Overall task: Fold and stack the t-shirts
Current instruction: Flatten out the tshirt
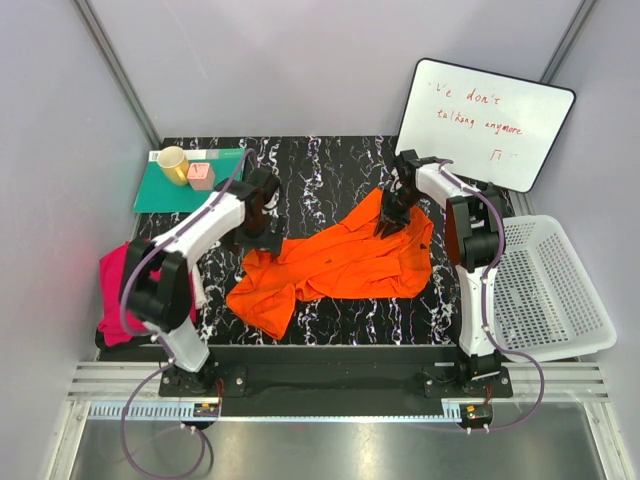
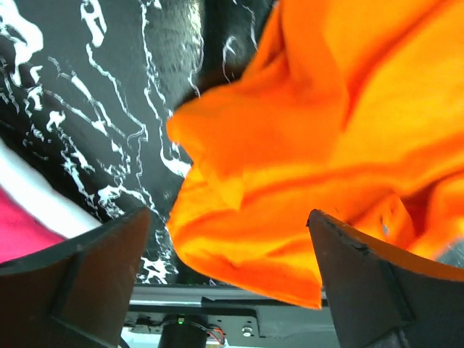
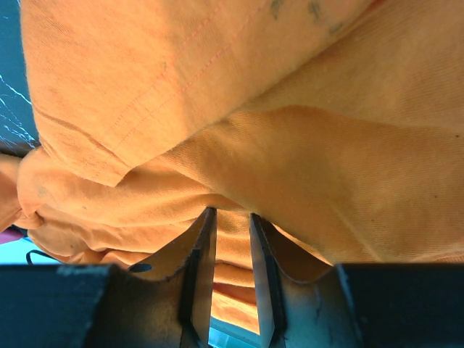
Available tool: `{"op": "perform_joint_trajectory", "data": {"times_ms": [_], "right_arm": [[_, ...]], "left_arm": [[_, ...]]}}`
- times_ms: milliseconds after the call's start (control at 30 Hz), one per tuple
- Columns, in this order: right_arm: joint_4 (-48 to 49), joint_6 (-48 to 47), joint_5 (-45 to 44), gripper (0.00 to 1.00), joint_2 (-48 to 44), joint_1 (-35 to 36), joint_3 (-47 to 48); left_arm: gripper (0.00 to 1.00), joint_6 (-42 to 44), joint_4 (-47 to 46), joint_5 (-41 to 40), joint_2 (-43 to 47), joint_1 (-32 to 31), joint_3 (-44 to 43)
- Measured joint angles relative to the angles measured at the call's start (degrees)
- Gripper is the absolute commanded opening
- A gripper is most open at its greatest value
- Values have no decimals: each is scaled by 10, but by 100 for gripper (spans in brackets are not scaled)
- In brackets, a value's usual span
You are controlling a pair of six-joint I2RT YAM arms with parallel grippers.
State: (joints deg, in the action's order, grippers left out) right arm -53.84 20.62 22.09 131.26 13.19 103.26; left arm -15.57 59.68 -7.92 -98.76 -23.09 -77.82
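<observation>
- Centrally, the orange t-shirt [image 1: 340,262] is spread, crumpled, on the table [image 1: 330,170].
- Left gripper [image 2: 228,239]: jaws held wide apart over the shirt's edge.
- Right gripper [image 3: 229,232]: part open on its cloth.

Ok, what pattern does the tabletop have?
The table is black with white marble-like veining, clearest in the top external view.
</observation>
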Motion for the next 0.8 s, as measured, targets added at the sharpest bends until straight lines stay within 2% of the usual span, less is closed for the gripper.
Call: {"op": "perform_joint_trajectory", "data": {"times_ms": [100,167,400,433,567,600,633,667,733,767,800], "right_arm": [[0,0,0,33,0,0,0],[0,0,0,33,0,0,0],[0,0,0,33,0,0,0],[0,0,0,33,0,0,0],[0,2,-1,34,0,0,3],[0,2,-3,34,0,0,3],[0,2,-6,35,0,0,4],[0,2,-7,38,-1,0,5],[0,2,-20,40,-5,0,7],[-1,2,-26,49,-8,-2,9],[-2,2,-31,51,-12,-2,12]], "left_arm": [[99,1,-8,8,50,-2,17],[93,1,-16,13,65,-2,22],[82,8,-45,16,44,-2,54],[77,10,-49,15,35,-2,59],[41,13,-64,12,-4,-2,68],[18,14,-68,9,-14,-2,68],[6,18,-73,7,-25,-2,68],[0,13,-75,5,-32,-2,68],[0,17,-77,0,-51,-2,64],[0,18,-78,-2,-59,-2,62],[0,19,-78,-4,-66,-2,59]]}}
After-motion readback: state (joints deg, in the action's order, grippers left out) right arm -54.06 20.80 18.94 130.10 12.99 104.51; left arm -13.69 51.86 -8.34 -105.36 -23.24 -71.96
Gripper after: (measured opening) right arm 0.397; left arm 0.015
